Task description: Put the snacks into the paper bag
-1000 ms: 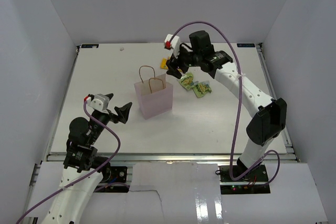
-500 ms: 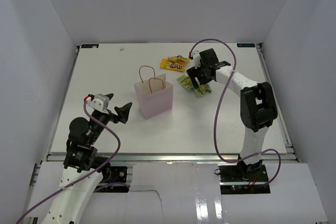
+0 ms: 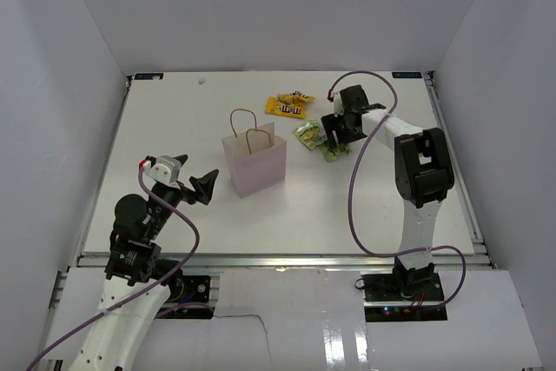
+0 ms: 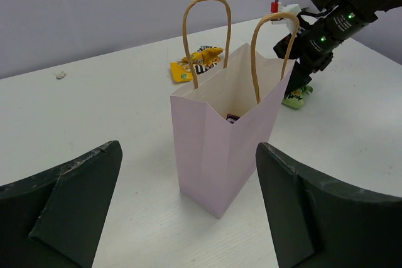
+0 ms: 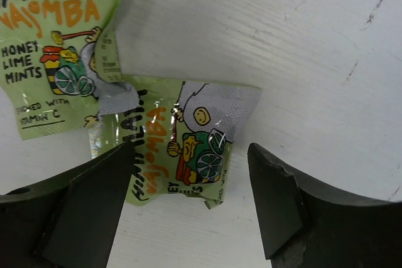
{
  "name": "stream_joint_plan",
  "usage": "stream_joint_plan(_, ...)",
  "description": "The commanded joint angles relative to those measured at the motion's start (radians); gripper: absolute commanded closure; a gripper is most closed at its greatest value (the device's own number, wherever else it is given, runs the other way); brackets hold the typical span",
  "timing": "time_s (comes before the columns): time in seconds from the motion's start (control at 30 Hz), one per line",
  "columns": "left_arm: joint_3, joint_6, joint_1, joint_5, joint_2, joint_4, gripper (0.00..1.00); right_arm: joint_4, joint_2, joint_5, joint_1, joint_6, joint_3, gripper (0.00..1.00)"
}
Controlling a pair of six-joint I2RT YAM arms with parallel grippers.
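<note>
The pale pink paper bag (image 3: 254,162) stands upright at mid table, also in the left wrist view (image 4: 226,139), with a dark purple packet (image 4: 232,118) inside. Two lime-green packets (image 3: 310,133) lie right of it; yellow packets (image 3: 287,107) lie behind. My right gripper (image 3: 334,139) is open, low over the green packets; in the right wrist view its fingers straddle one lime-green packet (image 5: 179,145), a second one (image 5: 56,48) beside it. My left gripper (image 3: 201,187) is open and empty, just left of the bag.
White walls enclose the table on three sides. The right arm's purple cable (image 3: 365,145) loops over the table's right half. A small speck (image 3: 201,81) lies at the far edge.
My right gripper has swung from above the bag's right side away to the right and down to the green packets. The yellow packets came into view. The left arm has not moved.
</note>
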Motion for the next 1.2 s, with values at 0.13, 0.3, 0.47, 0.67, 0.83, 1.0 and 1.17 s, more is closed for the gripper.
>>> stream_joint_plan(0.13,-0.004,0.006,-0.002,0.003,0.0,0.012,0.02,0.01,0.033,-0.104,-0.046,0.034,-0.011,0.29)
stream_joint_plan(0.3,-0.004,0.006,-0.002,0.001,-0.001,0.01,0.02,0.008,0.034,-0.128,-0.052,0.036,-0.028,0.42)
stream_joint_plan(0.47,-0.002,0.006,-0.002,0.0,-0.003,0.009,0.02,0.001,0.018,-0.167,-0.078,0.036,-0.048,0.71)
stream_joint_plan(0.67,-0.004,0.006,-0.002,0.004,-0.004,0.01,0.02,0.018,-0.138,-0.213,-0.095,-0.053,-0.108,0.9)
stream_joint_plan(0.83,-0.001,0.006,-0.002,0.006,-0.006,0.01,0.02,0.061,-0.3,-0.391,-0.095,-0.164,-0.149,0.92)
stream_joint_plan(1.0,-0.002,0.006,-0.002,0.004,-0.007,0.009,0.02,0.056,-0.378,-0.449,-0.087,-0.191,-0.09,0.92)
stream_joint_plan(1.17,-0.002,0.006,-0.002,0.006,-0.003,0.009,0.02,0.015,-0.388,-0.434,-0.006,-0.233,0.047,0.92)
